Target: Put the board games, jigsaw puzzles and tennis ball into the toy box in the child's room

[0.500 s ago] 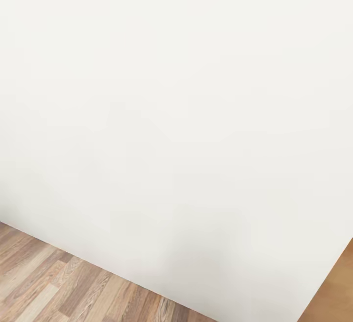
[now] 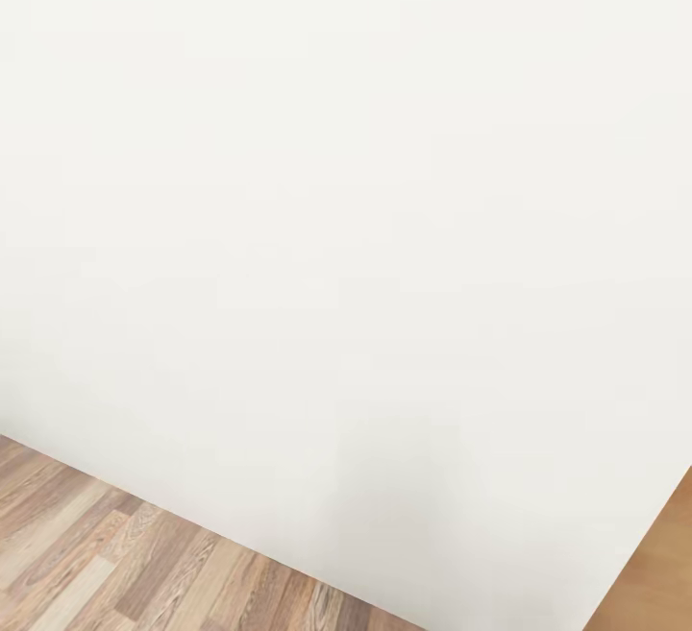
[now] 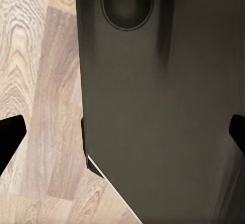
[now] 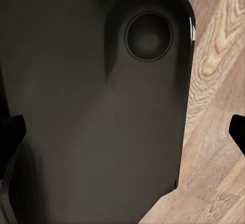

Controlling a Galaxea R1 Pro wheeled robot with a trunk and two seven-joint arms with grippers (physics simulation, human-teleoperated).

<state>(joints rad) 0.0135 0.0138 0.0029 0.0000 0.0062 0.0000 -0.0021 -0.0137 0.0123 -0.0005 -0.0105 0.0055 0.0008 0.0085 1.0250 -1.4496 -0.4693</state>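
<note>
Both end effectors, left (image 3: 122, 132) and right (image 4: 122, 132), hang wide open and empty over the robot's dark base (image 3: 158, 106) and the plank floor (image 2: 106, 564). Ahead stands a white wall (image 2: 346, 228); no toys are visible, so turning should come first.

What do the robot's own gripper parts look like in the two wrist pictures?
In each wrist view, black pointed fingertips show at both side edges. Between them lies a dark grey, smooth, rounded body panel with a round recessed disc. No cables or markings show.
</note>
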